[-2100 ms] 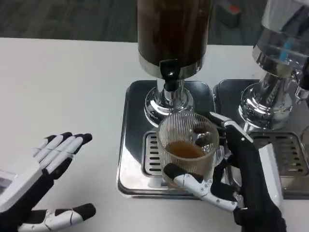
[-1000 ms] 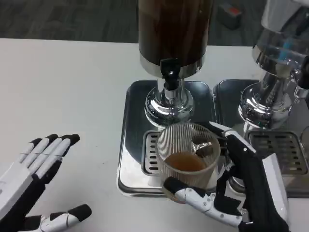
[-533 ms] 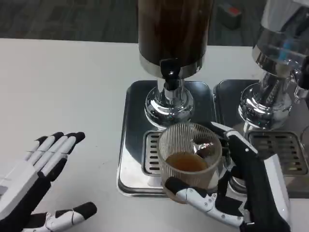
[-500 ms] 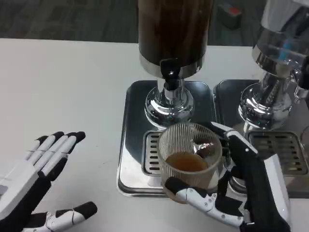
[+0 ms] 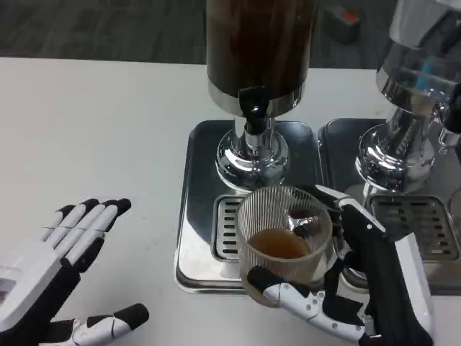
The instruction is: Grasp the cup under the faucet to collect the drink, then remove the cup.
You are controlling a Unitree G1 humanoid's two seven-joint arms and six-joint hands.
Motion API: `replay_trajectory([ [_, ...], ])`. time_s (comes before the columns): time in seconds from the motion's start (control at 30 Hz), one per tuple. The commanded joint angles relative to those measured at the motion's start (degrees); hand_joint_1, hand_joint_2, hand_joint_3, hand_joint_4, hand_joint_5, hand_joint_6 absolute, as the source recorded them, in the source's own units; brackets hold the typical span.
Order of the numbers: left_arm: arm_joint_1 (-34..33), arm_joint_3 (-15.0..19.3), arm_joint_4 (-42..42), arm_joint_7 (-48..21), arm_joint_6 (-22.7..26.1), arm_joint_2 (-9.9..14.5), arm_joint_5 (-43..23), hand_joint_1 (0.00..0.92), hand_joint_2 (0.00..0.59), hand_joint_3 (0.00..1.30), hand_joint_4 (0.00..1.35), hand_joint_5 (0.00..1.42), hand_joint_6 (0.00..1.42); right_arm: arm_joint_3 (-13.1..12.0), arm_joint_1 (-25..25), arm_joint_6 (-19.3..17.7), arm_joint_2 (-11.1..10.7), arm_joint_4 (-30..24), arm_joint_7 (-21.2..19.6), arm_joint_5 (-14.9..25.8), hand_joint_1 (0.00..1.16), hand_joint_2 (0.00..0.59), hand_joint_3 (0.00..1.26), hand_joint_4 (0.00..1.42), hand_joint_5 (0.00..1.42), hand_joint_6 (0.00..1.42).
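At the near edge, around five o'clock in the head view, the right robot hand [image 5: 353, 288] wraps a ribbed clear cup [image 5: 283, 241]: one white-and-black finger curls across the cup's near base while its black palm and upper fingers press along the cup's right wall, so it is holding the cup. The cup stands upright with an amber drink pooled in its lower part, over the slotted grille of the steel drip tray [image 5: 189, 216], near the tray's front lip and a little toward six o'clock of the faucet line. At about eight o'clock the left robot hand [image 5: 54, 277] lies over the white surface [image 5: 94, 130], well apart from the tray, holding nothing, its fingers stretched out side by side toward one o'clock and the thumb splayed along the bottom edge. Farther back, near twelve o'clock, the black faucet [image 5: 252, 104] juts from the chrome collar of a drink dispenser [image 5: 259, 40] filled with dark liquid, whose shiny pedestal stands on the tray just behind the cup. At two o'clock a second dispenser [image 5: 418, 72] with a clear vessel rises on its own chrome foot above a neighbouring tray [image 5: 421, 216], the two trays just beside each other
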Motion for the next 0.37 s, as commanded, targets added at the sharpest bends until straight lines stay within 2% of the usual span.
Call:
replay_trajectory([
  [0.03,0.11,-0.68,-0.47,-0.32,0.35,-0.39,0.34,0.0,0.167,0.0,0.0,0.0,0.0,-0.01,-0.64,-1.69,0.7,-2.24,-0.2,1.0,0.95,0.25,0.42,0.61,0.84,1.22],
  [0.37,-0.1,-0.86,-0.13,-0.03,0.49,-0.73,0.2,0.0,0.174,0.0,0.0,0.0,0.0,-0.41,-0.91,-2.17,0.71,-1.59,-0.55,1.17,0.94,0.252,0.42,0.61,0.84,1.22],
])
